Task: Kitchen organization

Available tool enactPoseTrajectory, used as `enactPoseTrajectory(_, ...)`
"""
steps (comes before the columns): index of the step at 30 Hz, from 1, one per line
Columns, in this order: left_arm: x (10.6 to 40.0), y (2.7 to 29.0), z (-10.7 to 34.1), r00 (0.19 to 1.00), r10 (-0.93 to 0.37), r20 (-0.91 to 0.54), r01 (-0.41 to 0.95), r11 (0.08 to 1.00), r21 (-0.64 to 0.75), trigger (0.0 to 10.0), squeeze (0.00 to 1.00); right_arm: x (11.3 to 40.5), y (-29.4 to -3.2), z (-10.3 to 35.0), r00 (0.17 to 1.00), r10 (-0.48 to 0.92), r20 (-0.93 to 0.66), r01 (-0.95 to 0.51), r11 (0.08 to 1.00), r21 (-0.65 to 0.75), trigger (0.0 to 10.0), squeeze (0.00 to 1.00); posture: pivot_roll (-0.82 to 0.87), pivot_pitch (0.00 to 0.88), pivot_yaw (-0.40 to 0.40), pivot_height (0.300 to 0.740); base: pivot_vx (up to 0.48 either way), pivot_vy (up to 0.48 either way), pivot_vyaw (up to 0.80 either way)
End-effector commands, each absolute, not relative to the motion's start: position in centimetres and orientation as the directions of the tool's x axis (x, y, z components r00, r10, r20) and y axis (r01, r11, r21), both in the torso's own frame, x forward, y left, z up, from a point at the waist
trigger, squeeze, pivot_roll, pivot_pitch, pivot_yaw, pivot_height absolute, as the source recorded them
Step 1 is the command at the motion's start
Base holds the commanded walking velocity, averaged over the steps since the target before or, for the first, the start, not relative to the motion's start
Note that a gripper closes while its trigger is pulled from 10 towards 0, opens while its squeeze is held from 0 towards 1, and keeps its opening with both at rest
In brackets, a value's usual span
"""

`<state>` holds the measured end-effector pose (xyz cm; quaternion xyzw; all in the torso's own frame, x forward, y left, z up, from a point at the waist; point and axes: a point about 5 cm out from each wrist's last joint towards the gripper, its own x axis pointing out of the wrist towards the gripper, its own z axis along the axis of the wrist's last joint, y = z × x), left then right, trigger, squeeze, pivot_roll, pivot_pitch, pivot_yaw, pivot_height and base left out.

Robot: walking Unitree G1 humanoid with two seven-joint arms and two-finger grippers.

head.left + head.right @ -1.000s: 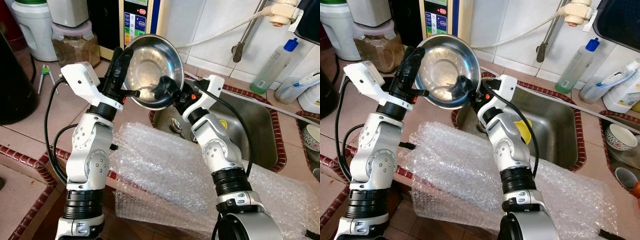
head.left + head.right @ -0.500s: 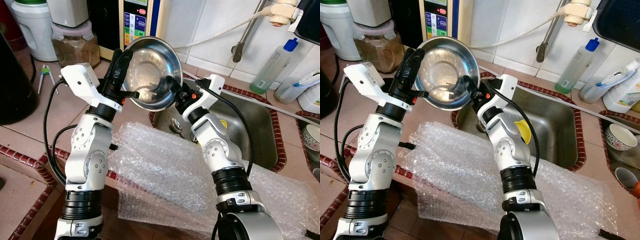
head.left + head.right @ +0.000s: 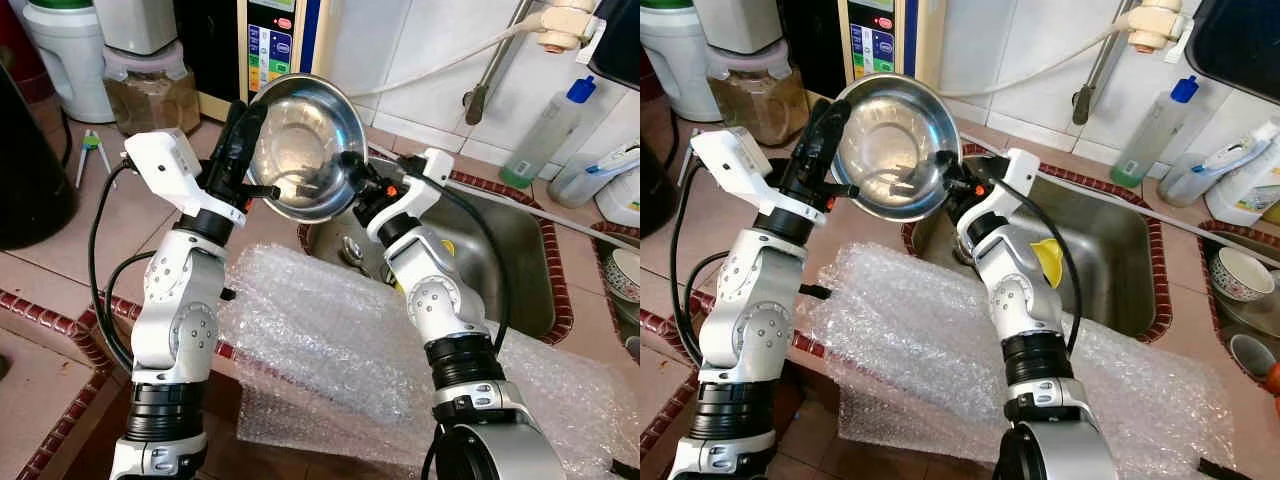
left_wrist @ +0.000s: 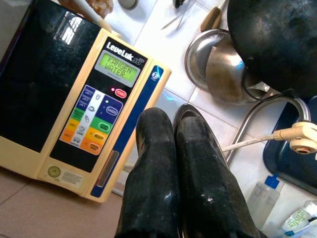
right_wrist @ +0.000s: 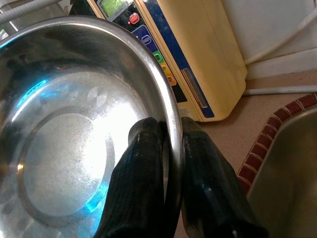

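Steel bowl up in the air at upper centre of the head frames, tipped on edge with its hollow facing the camera, above the tiled table and just left of the sink. Left pincer clamped on the bowl's left rim, fingers pressed together around the thin edge in the wrist view. Right pincer clamped on the lower right rim, one finger inside the bowl and the other outside. Bubble wrap spread across the table edge in the lower middle, draping off the front. Water ionizer standing behind at upper centre, soap bottle at upper right.

Likely light and rigid, so no give under pressure, but polished and slick: easy to swivel or slip out of a two-point hold. Best taken at the rolled rim, opposite sides, as here. Not fragile, though noisy and prone to dents if dropped into the sink.
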<state>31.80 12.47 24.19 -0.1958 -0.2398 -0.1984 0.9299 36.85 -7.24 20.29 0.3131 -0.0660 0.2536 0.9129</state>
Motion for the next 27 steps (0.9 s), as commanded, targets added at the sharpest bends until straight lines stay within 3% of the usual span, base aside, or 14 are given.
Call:
enactPoseTrajectory(1,31.7,11.9,24.1,0.799,-0.307,0.517,0.481,0.842,-0.243,0.0,0.00,37.0,-7.8,20.4,0.874,0.406,0.267,-0.484,0.695,0.531,0.0,0.00,0.14,0.087,-0.129,0.740,0.000,0.000,0.00)
enactPoseTrajectory(5,31.9,12.1,23.6,0.824,-0.303,0.479,0.454,0.859,-0.236,0.0,0.00,37.1,-8.0,20.3,0.882,0.392,0.261,-0.470,0.694,0.546,0.0,0.00,0.14,0.085,-0.128,0.740,0.000,0.000,0.00)
enactPoseTrajectory(6,32.2,12.1,23.1,0.842,-0.306,0.444,0.435,0.872,-0.225,1.6,0.00,37.1,-8.0,20.3,0.884,0.390,0.259,-0.467,0.696,0.546,0.0,0.00,0.14,0.085,-0.127,0.740,0.000,0.000,0.00)
enactPoseTrajectory(7,32.2,12.1,23.0,0.847,-0.307,0.435,0.431,0.875,-0.222,10.0,0.00,37.1,-8.0,20.3,0.884,0.389,0.259,-0.466,0.696,0.546,0.0,0.00,0.14,0.084,-0.126,0.740,0.000,0.000,0.00)
enactPoseTrajectory(8,32.3,12.1,22.8,0.850,-0.310,0.427,0.434,0.870,-0.232,10.0,0.00,37.2,-8.0,20.2,0.886,0.386,0.257,-0.463,0.698,0.546,0.0,0.00,0.14,0.084,-0.125,0.740,0.000,0.000,0.00)
enactPoseTrajectory(9,32.3,12.1,22.5,0.856,-0.317,0.408,0.434,0.871,-0.232,10.0,0.15,37.2,-8.1,20.2,0.889,0.381,0.255,-0.457,0.702,0.546,0.0,0.00,0.14,0.084,-0.125,0.740,0.000,0.000,0.00)
enactPoseTrajectory(10,32.4,11.9,22.2,0.860,-0.335,0.386,0.441,0.867,-0.231,10.0,1.00,37.2,-8.2,20.2,0.893,0.373,0.251,-0.449,0.708,0.546,0.0,0.00,0.14,0.084,-0.123,0.740,0.000,0.000,0.00)
enactPoseTrajectory(17,32.0,11.0,21.3,0.840,-0.426,0.337,0.503,0.844,-0.187,10.0,1.00,37.6,-9.0,19.8,0.924,0.312,0.218,-0.381,0.746,0.546,0.0,0.00,0.14,0.083,-0.120,0.740,0.000,0.000,0.00)
enactPoseTrajectory(27,31.0,9.4,20.3,0.784,-0.566,0.257,0.605,0.789,-0.107,10.0,1.00,38.5,-12.1,19.3,0.981,0.123,0.151,-0.185,0.829,0.528,0.0,0.00,0.14,0.090,-0.119,0.740,0.000,0.000,0.00)
